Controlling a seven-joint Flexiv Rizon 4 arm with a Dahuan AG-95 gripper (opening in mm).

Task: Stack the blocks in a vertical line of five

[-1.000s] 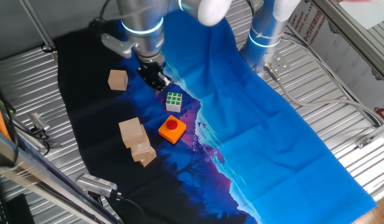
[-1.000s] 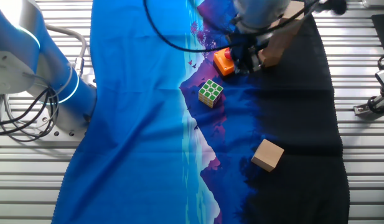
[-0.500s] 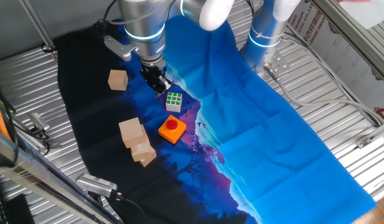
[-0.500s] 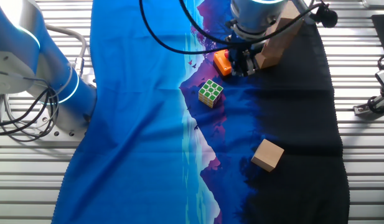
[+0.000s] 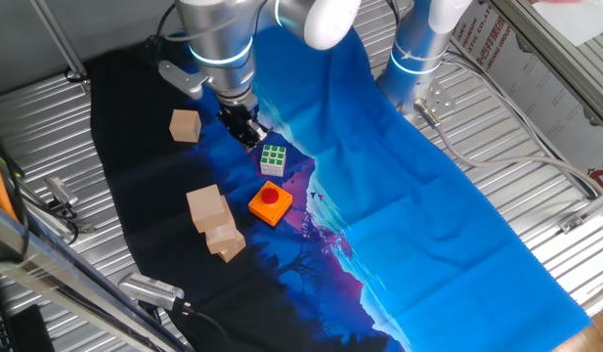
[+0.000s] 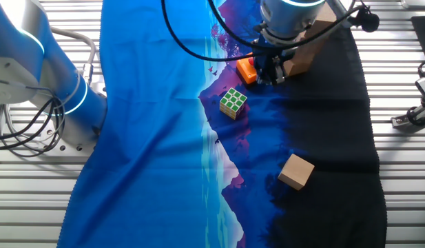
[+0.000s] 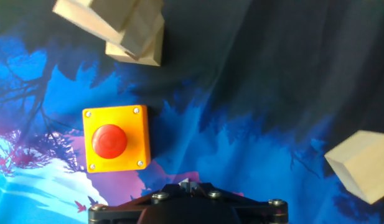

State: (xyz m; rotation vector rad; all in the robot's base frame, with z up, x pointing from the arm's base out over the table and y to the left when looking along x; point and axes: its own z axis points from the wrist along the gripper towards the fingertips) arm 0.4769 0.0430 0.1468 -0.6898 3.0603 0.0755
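A stack of tan wooden blocks (image 5: pixel 209 210) stands on the dark cloth at the front left, and it shows again as the stack (image 6: pixel 303 54) and the stack (image 7: pixel 128 26). A single block (image 5: pixel 185 125) lies apart from it, also seen as the single block (image 6: pixel 296 171) and at the hand view's right edge as the single block (image 7: pixel 363 165). My gripper (image 5: pixel 245 128) hangs shut and empty above the cloth, between the single block and the green-and-white puzzle cube (image 5: pixel 273 159). In the hand view the gripper (image 7: pixel 188 184) has its fingertips together.
An orange box with a red button (image 5: pixel 270 203) lies beside the stack, seen also as the orange box (image 7: pixel 116 138). The puzzle cube (image 6: pixel 233 101) sits on the blue part of the cloth (image 5: pixel 428 196). A second arm's base (image 5: pixel 415 54) stands at the back. Ribbed metal table (image 5: pixel 47 137) surrounds the cloth.
My hand has shifted slightly over the cloth and stays shut. The blocks, the puzzle cube and the button box have not moved.
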